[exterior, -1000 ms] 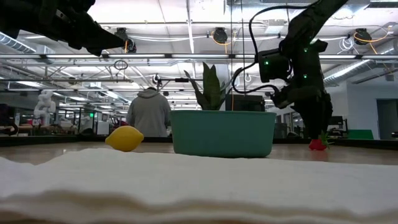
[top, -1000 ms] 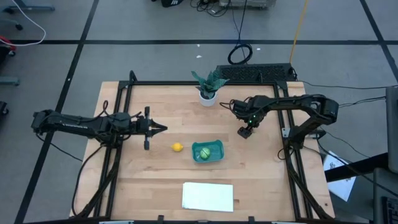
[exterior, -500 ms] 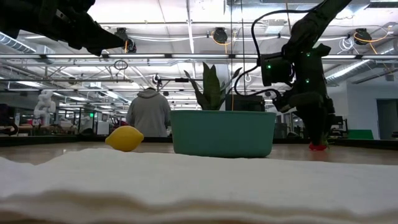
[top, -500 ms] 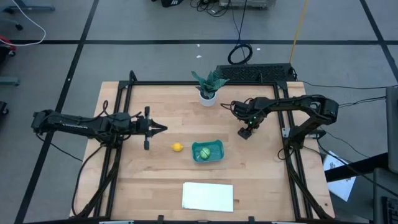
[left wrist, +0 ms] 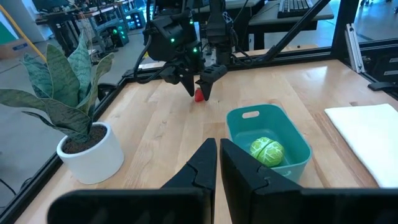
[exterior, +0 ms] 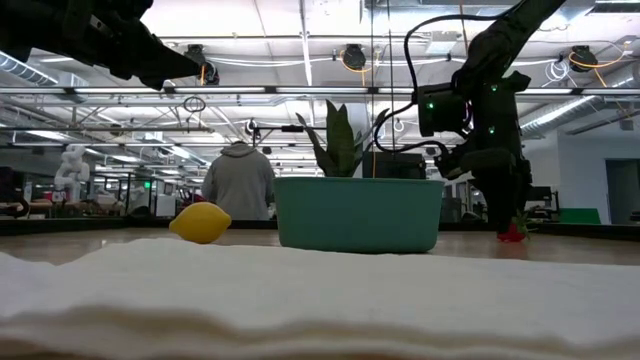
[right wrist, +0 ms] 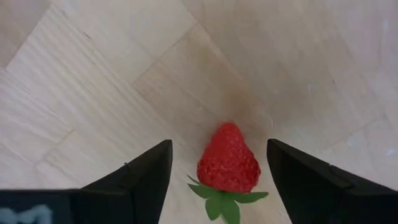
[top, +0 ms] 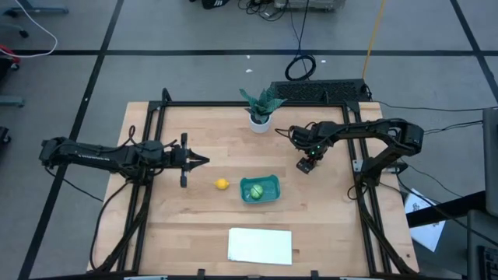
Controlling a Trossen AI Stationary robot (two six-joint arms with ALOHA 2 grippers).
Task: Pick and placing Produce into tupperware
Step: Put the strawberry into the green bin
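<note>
My right gripper (right wrist: 219, 177) straddles the strawberry (right wrist: 228, 159) on the bare wood, fingers apart and not touching it; I'd close squarely on its middle; left gripper (left wrist: 217, 163) waits shut.

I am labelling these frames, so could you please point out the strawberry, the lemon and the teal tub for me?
strawberry (right wrist: 228, 157): right wrist view, middle of its red body.
lemon (exterior: 200, 222): low view, middle of its yellow side.
teal tub (left wrist: 297, 137): left wrist view, its side rim.
</note>
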